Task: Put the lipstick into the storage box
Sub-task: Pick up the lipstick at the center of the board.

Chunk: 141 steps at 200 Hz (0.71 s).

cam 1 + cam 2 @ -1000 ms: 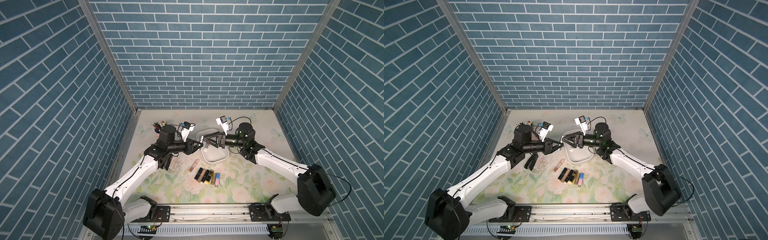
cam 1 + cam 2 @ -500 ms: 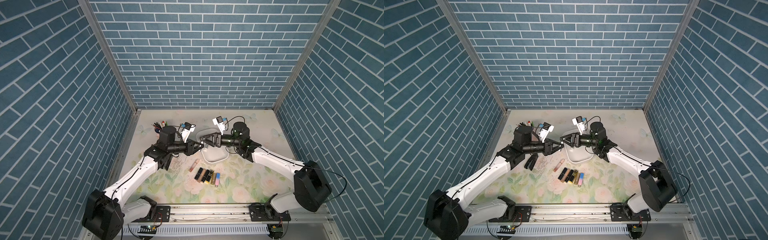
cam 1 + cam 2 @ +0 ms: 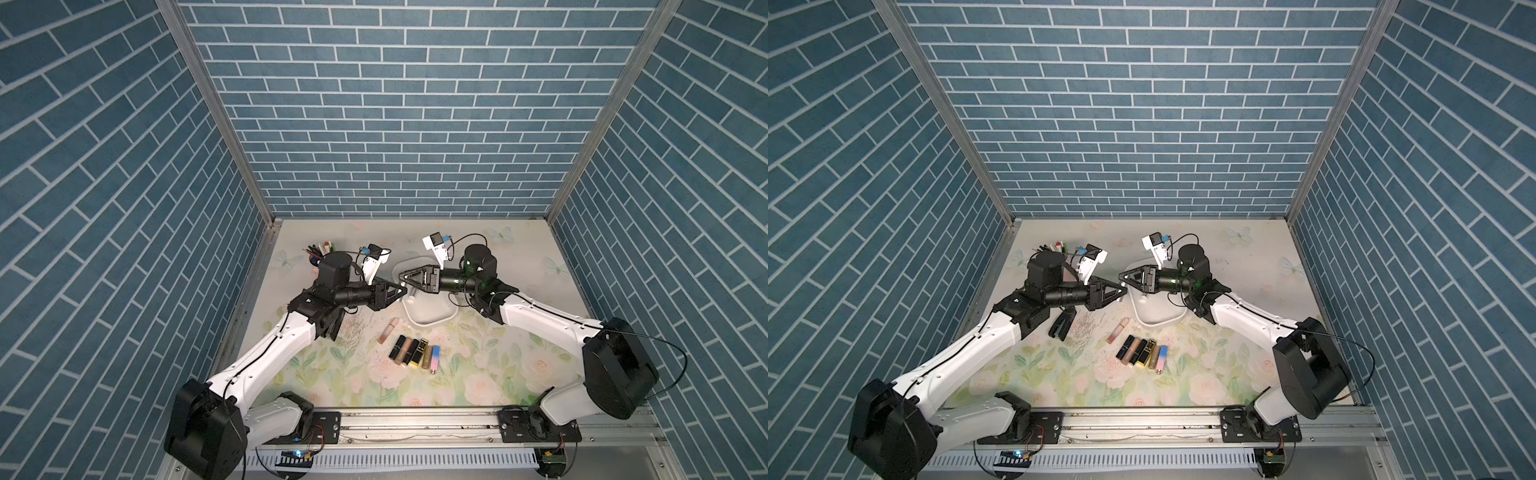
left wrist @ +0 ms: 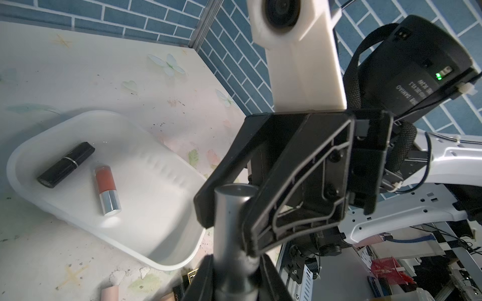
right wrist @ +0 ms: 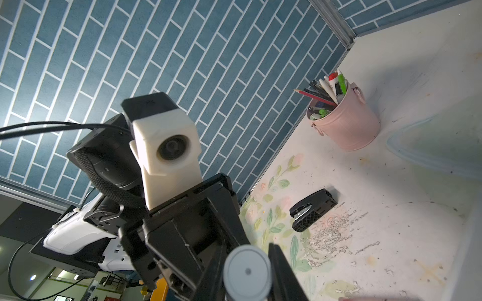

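The right gripper (image 3: 401, 277) has travelled toward frame left, past the upper-left corner of the storage box (image 3: 432, 321). It now meets the left gripper (image 3: 402, 288) tip to tip. Its jaws, spread a second ago, have closed onto the silver lipstick (image 4: 233, 208) in the left jaws.

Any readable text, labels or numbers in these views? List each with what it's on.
"DAMIAO": upside down on the right arm's black motor housing, left wrist view.
Other lines of that label: too blurred to read.
Lipsticks on the table: any print too small to read.
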Motion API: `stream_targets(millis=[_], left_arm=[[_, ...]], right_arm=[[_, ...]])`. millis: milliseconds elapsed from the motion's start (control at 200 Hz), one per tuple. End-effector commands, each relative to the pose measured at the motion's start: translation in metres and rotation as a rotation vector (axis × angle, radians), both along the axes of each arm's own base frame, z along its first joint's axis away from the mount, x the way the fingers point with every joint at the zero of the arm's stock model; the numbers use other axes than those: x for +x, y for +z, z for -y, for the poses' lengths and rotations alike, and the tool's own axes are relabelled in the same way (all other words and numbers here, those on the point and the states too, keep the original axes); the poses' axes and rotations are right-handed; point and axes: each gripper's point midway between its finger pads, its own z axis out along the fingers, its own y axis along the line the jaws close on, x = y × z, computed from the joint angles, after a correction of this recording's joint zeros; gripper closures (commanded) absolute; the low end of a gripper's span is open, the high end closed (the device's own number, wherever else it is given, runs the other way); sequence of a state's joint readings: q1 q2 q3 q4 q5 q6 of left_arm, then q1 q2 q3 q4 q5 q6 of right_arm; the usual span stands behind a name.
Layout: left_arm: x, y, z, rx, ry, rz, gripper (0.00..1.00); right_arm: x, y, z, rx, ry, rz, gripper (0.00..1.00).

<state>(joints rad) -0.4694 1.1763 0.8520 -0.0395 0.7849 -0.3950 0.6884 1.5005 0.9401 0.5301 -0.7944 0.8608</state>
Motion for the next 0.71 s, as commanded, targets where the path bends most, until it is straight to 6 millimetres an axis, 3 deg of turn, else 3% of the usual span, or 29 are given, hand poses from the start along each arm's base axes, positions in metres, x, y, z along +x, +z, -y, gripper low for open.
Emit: stream_targets(millis=[0,40,205,335,495,700], left_arm=[[0.002,0.01,0.001,-0.014,0.003,0.039,0.6],[0.003,0.01,0.0,-0.009,0.012,0.042,0.49],[0.008,0.007,-0.007,0.046,0.054,0.06,0.23],[0.017,0.008,-0.022,0.126,0.149,0.094,0.07],[0.028,0.003,-0.05,0.226,0.306,0.129,0.06],[0.028,-0.026,-0.075,0.361,0.4,0.105,0.06]], right_arm=[[-0.005,0.004,-0.003,0.037,0.021,0.014,0.92],[-0.005,0.005,-0.003,0.041,0.019,0.011,0.93],[0.009,0.005,0.006,0.018,-0.065,-0.01,0.94],[0.043,-0.029,0.033,-0.103,-0.254,-0.161,0.94],[0.067,-0.081,0.071,-0.191,-0.441,-0.316,0.94],[0.081,-0.126,0.086,-0.296,-0.539,-0.413,0.94]])
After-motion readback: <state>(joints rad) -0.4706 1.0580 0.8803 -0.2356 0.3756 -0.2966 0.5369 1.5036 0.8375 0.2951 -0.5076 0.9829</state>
